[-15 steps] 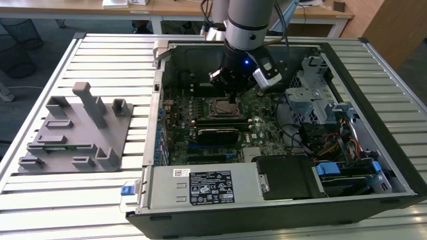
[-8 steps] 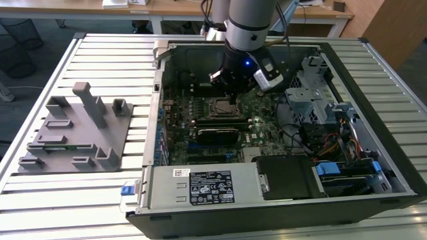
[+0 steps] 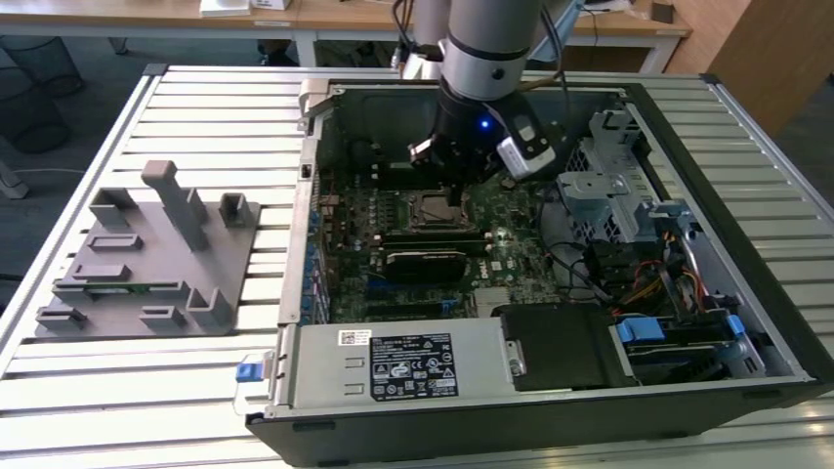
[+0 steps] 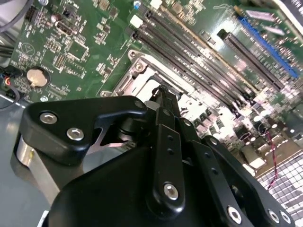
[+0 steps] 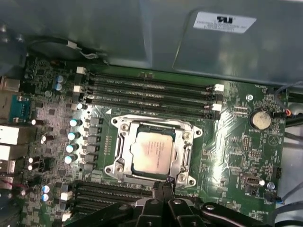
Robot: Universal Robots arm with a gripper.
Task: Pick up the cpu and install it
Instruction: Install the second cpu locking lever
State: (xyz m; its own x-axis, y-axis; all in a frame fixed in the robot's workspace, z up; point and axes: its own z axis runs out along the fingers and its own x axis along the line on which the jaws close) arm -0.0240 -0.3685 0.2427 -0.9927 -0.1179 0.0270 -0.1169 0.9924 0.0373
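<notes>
From the first wrist view we see the cpu (image 5: 150,152) lying flat in the socket frame (image 5: 152,150) on the motherboard (image 5: 227,137), silver top up, edges square with the frame and the memory slots (image 5: 149,90). The second wrist view adds the hand (image 4: 163,94): its fingertips meet in a narrow point, holding nothing, just above the socket. The exterior view places the computer case (image 3: 548,401) on the slatted bench (image 3: 131,376), with a grey fixture (image 3: 150,259) towards the exterior view's left.

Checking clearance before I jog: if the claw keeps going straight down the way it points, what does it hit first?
Most likely the socket frame, at its edge nearest the claw, with the cpu seated just beyond. Depth is unclear, so it could land on the motherboard beside the frame.
</notes>
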